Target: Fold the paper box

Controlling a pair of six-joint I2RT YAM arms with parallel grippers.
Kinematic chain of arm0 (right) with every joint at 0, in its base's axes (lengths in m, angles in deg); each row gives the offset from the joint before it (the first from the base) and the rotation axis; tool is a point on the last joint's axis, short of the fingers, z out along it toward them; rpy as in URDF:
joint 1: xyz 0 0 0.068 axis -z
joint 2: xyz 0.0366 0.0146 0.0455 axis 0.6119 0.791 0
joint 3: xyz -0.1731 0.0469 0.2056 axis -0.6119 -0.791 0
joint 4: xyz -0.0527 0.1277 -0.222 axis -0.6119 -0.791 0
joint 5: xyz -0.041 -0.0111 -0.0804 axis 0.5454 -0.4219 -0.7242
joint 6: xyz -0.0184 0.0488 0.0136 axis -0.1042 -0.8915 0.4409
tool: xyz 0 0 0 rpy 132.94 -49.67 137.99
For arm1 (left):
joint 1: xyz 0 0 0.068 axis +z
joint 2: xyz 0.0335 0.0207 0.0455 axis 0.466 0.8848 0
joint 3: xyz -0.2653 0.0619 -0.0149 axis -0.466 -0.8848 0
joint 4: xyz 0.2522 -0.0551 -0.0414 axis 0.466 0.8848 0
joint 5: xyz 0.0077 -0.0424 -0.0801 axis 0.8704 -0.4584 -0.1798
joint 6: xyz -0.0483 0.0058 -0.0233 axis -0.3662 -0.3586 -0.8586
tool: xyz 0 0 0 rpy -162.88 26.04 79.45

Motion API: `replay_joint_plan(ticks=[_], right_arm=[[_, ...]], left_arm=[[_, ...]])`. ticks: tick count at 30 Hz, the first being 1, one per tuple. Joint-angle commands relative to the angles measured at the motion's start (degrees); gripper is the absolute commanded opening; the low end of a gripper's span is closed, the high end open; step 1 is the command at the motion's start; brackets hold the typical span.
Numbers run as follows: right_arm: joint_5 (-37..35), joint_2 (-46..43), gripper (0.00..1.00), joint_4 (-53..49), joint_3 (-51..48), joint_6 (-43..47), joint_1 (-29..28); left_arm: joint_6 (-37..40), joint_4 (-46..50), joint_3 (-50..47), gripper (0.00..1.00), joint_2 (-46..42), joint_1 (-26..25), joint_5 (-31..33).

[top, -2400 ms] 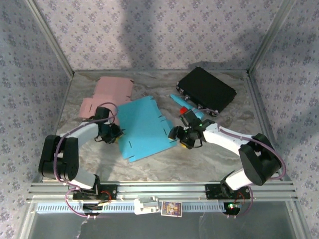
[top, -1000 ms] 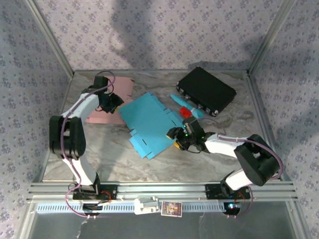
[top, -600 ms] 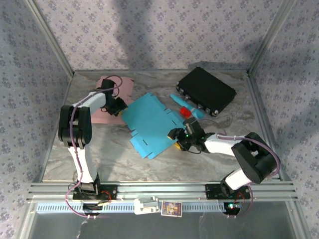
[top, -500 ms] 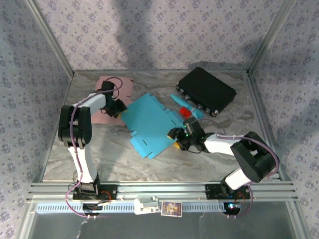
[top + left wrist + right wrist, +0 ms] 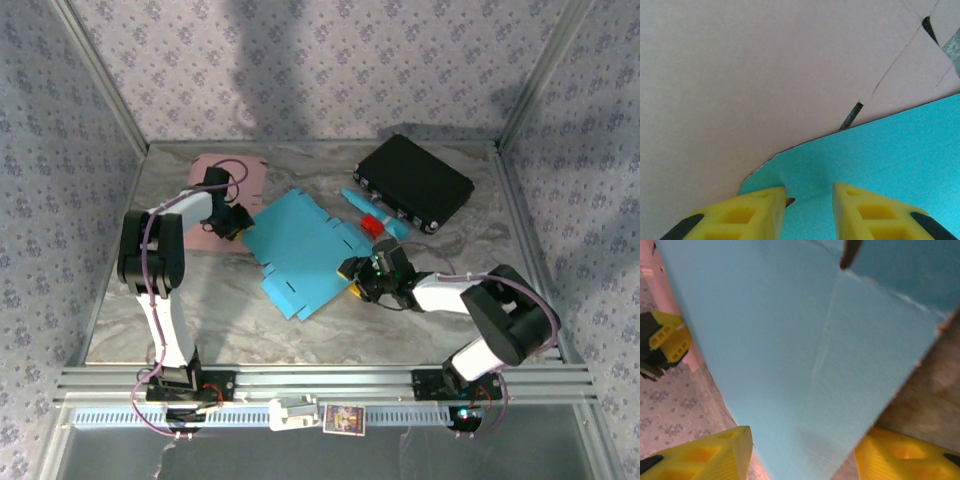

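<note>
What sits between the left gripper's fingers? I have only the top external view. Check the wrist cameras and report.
Observer: The left gripper is open. A rounded corner of the flat blue cardboard box blank lies in its gap, with the pink cardboard blank just beyond.
Operator: Now report the right gripper.
Observer: The right gripper is open wide and straddles an edge of the blue blank. A crease line runs up the panel in front of it. I cannot tell whether it touches the blank.
</note>
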Motion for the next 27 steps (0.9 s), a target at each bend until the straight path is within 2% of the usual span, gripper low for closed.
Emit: replay_joint_plan(ticks=[1, 5, 9, 14, 23, 27], right_arm=[[0.55, 4.22, 0.54, 8.8, -0.21, -1.54, 0.08], [-1.13, 4.53, 0.46, 11.69, -0.97, -2.79, -0.63], [-3.79, 1.11, 0.41, 11.99, -2.53, -3.81, -0.62], [-5.49, -4.94, 0.4, 5.97, -1.09, -2.93, -0.89], [-6.06, -8.51, 0.32, 3.36, -0.52, -3.08, -0.81], [-6.46, -9.11, 0.18, 2.15, -0.05, -3.1, -0.72]], left_arm=[[1.44, 2.18, -3.06, 0.34, 3.62, -0.34, 2.21], [1.42, 2.14, -3.02, 0.33, 3.71, -0.67, 2.17], [1.34, 2.3, -2.84, 0.33, 3.66, -0.93, 2.29], [1.58, 2.54, -2.23, 0.33, 3.62, -1.03, 2.56], [1.67, 3.28, -1.17, 0.32, 3.71, -1.05, 2.6], [1.76, 3.67, -0.74, 0.32, 3.62, -1.13, 2.68]])
